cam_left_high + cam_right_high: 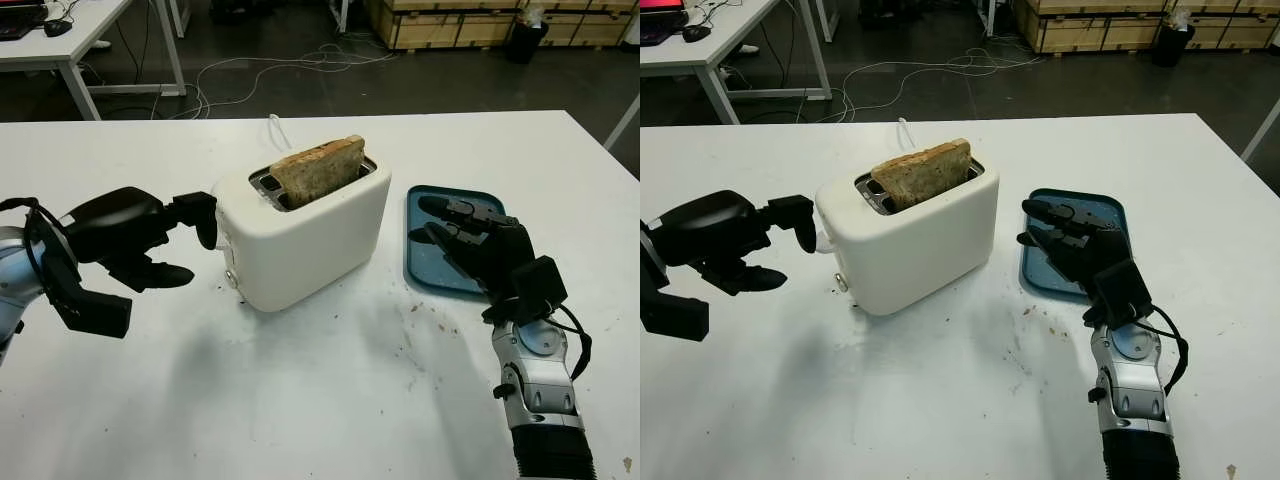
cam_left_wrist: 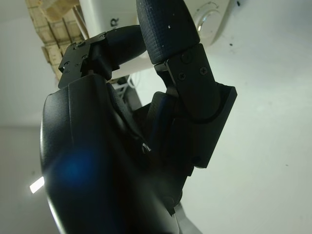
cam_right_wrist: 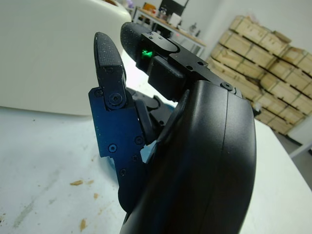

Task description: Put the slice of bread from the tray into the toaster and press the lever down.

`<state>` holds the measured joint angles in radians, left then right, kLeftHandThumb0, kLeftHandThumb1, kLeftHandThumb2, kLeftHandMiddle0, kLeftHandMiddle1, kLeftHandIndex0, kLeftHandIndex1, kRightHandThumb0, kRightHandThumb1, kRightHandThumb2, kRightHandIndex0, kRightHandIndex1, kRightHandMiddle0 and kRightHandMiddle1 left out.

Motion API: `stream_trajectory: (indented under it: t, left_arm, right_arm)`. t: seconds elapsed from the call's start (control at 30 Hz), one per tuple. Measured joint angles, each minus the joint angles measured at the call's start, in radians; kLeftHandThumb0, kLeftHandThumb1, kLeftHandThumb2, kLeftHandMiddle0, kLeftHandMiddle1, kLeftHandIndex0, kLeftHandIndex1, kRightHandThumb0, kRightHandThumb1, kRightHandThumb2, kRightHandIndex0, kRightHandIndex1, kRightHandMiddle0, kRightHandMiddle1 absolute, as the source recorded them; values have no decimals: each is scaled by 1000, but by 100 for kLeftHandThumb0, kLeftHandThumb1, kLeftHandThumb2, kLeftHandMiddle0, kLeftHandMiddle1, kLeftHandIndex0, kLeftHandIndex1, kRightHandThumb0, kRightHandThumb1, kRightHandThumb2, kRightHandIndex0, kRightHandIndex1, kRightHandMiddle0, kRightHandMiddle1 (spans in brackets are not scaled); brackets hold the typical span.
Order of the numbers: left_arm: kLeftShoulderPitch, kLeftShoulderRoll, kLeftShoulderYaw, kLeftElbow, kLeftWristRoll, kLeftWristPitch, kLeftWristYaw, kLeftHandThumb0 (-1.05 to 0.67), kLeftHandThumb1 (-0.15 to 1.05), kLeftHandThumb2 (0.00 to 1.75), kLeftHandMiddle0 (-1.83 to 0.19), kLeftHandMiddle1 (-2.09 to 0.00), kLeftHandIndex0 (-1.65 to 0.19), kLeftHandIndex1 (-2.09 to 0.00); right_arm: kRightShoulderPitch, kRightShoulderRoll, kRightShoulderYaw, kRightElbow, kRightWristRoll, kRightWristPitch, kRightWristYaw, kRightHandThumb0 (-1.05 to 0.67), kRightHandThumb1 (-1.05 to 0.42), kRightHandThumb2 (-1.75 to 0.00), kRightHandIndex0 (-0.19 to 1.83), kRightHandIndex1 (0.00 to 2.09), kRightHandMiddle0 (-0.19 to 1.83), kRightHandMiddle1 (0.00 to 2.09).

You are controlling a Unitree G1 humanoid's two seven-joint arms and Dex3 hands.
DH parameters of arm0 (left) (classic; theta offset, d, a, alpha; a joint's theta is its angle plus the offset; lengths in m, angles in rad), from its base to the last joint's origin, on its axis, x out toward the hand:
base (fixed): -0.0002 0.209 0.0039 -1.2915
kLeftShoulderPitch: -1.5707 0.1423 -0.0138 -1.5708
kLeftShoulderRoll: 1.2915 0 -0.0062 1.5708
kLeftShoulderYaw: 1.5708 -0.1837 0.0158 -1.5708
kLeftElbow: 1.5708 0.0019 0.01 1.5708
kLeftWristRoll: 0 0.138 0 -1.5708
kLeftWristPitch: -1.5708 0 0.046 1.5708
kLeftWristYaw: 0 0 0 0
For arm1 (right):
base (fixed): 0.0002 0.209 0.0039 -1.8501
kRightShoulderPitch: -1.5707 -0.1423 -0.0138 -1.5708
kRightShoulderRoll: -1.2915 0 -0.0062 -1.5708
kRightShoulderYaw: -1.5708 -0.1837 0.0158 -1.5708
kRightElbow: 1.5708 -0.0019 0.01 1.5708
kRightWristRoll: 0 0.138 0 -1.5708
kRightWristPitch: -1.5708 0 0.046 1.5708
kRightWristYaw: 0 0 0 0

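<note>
A white toaster (image 1: 310,235) stands mid-table, and a slice of toasted bread (image 1: 318,168) sticks up out of its slot. My left hand (image 1: 190,245) is at the toaster's left end, closed, with one fingertip (image 1: 205,222) bent down against the top of that end face; I cannot make out the lever behind it. In the left wrist view the end's round knob (image 2: 207,14) lies just past the fingers. My right hand (image 1: 450,225) hovers open over the blue tray (image 1: 430,268) to the right of the toaster, holding nothing. The tray has no bread on it.
Crumbs (image 1: 415,320) are scattered on the white table between the toaster and the tray. The toaster's white cord (image 1: 275,128) runs off behind it. Beyond the far table edge are floor cables, another desk (image 1: 70,40) and wooden crates (image 1: 450,20).
</note>
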<state>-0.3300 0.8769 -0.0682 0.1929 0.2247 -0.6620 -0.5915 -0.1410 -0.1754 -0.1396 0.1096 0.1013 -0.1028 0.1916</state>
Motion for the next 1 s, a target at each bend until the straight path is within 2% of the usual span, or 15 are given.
stream_trajectory:
  t: [0.13, 0.43, 0.53, 0.7, 1.0]
  left_arm:
    - [0, -8, -1, 21, 19, -29, 6, -105, 92, 92, -157, -175, 0, -158]
    - [0, -16, 8, 25, 104, -54, 81, -105, 92, 97, -157, -175, 0, -151]
    - [0, -16, 12, 23, 123, -56, 105, -105, 92, 98, -157, -175, 0, -138]
    - [0, -17, 20, 17, 130, -56, 140, -105, 92, 99, -157, -175, 0, -127]
    - [1, -31, 35, 23, 113, -81, 182, -105, 92, 96, -157, -175, 0, -135]
  right_arm:
    - [0, 0, -1, 0, 0, 0, 0, -52, -92, -11, 88, 66, 106, 0]
    - [0, 0, -1, 0, 0, 0, 0, -52, -92, -11, 88, 66, 106, 0]
    - [0, 0, -1, 0, 0, 0, 0, -52, -92, -11, 88, 66, 106, 0]
    - [0, 0, -1, 0, 0, 0, 0, -52, -92, -11, 87, 66, 105, 0]
    - [0, 0, 0, 1, 0, 0, 0, -53, -92, -11, 87, 66, 105, 0]
